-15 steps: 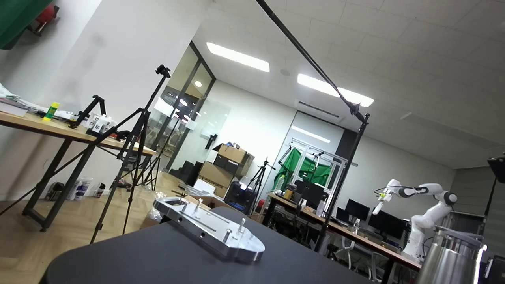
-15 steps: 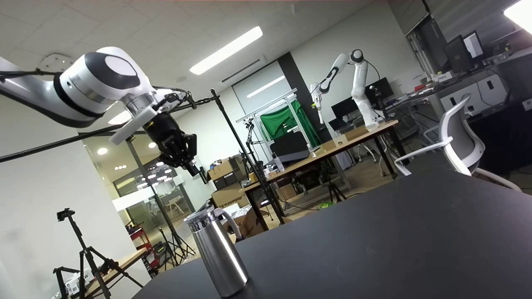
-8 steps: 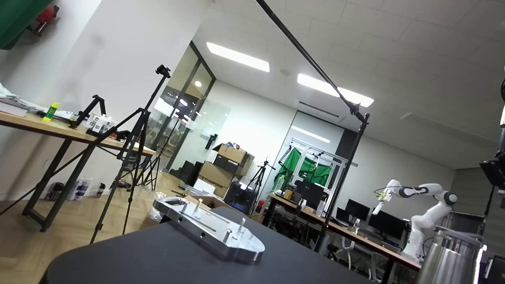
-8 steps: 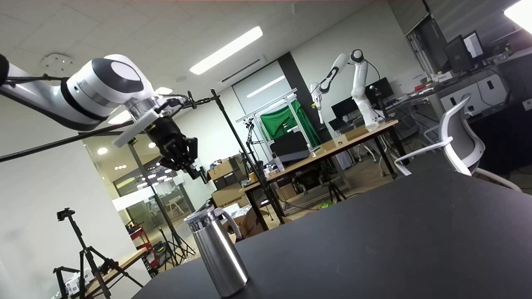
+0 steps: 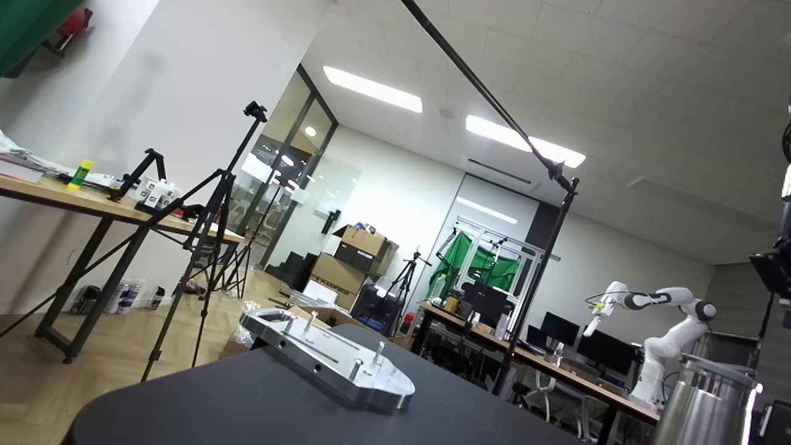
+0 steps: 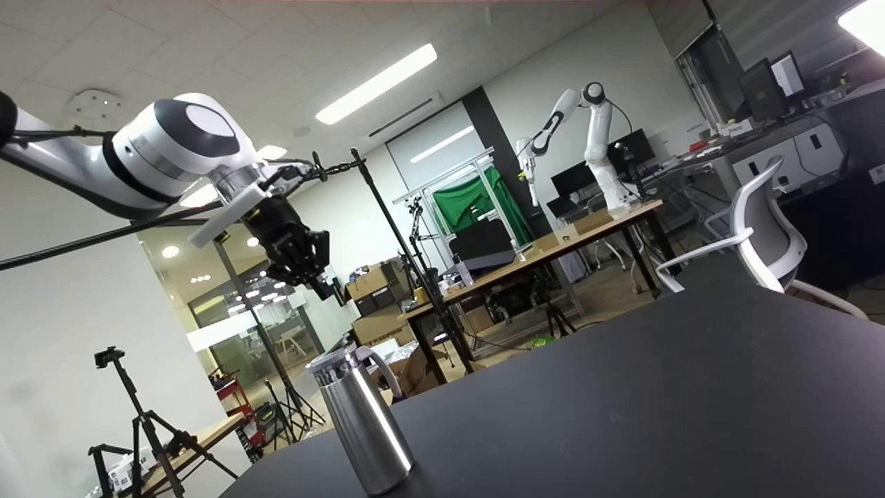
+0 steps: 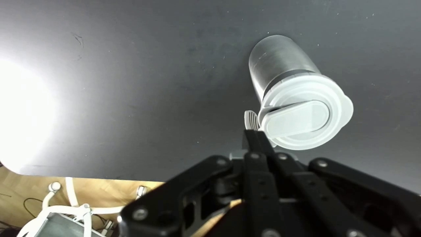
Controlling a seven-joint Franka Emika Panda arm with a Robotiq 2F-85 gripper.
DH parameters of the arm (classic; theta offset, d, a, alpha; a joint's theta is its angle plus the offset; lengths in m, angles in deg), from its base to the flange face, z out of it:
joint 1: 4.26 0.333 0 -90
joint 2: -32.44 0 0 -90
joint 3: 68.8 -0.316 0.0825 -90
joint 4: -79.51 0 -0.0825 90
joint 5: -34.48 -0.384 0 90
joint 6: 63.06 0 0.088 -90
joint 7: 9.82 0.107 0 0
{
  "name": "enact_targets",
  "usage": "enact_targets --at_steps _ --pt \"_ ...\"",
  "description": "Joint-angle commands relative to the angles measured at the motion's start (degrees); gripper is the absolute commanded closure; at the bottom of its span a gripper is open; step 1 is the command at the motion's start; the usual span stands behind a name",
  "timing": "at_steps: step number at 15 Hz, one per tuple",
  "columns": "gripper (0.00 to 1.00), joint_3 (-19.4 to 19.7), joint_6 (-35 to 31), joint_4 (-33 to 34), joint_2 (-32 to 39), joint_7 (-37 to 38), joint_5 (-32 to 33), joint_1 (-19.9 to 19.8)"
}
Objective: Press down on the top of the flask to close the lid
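The flask (image 6: 366, 422) is a silver steel jug with a grey handle, upright on the dark table. Its upper part shows at the lower right edge in an exterior view (image 5: 704, 402). In the wrist view its steel body (image 7: 279, 59) and pale lid (image 7: 335, 98) with an oval flap (image 7: 296, 120) show from above. Whether the flap is raised I cannot tell. My gripper (image 7: 256, 131) is shut and empty, its fingertips overlapping the handle side of the lid in the wrist view. In an exterior view the gripper (image 6: 323, 287) hangs above the flask with a clear gap.
The dark table (image 6: 588, 415) carries a flat metal plate with pins (image 5: 337, 349). A black pole (image 6: 397, 228) and a tripod (image 5: 219, 204) stand beyond the table. A white chair (image 6: 767, 228) and another robot arm (image 6: 600, 138) are in the background.
Over the last second my gripper has moved slightly down and right in an exterior view, and more of it shows at the right edge elsewhere. It hardly moved in the last half second.
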Motion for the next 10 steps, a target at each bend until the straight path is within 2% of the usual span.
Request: enact_targets --at_steps 1,10 --pt "1.00 0.5 1.3 4.8 4.2 -2.1 -0.9 0.8" --pt "1.00 0.6 2.6 10.7 11.6 -8.7 -5.8 0.8"
